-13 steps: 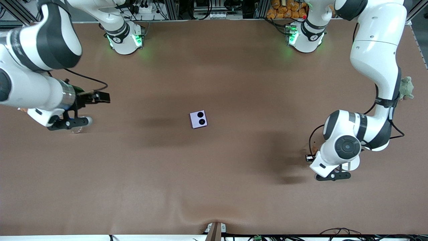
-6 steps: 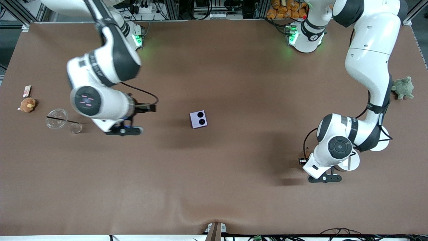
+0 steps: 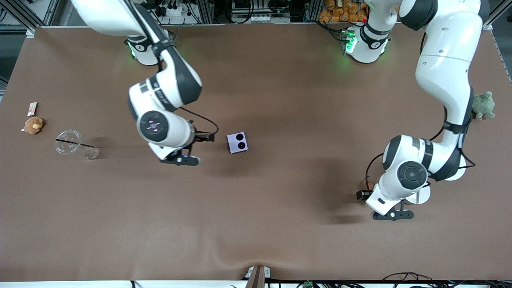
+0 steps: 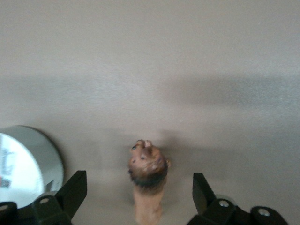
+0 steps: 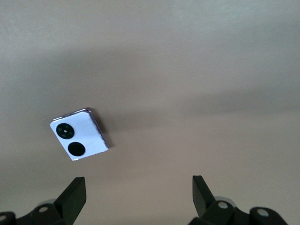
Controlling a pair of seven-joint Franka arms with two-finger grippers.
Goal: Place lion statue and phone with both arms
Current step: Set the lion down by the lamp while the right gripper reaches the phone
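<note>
Brown table covering (image 3: 280, 224) is being shown wide in the front view, with the phone (image 3: 237, 143) lying flat near its middle, camera circles up. Just beside it, toward the right arm's end, the right gripper (image 3: 181, 160) is being held high over the bare table. Toward the left arm's end, the left gripper (image 3: 393, 215) is being held low, and the lion statue (image 3: 365, 185) is barely being glimpsed beside the wrist. In the left wrist view, the lion statue (image 4: 148, 180) is being framed between spread fingers (image 4: 70, 194), untouched. In the right wrist view, the phone (image 5: 79, 134) is being seen ahead of parted fingers (image 5: 72, 197), apart from them.
</note>
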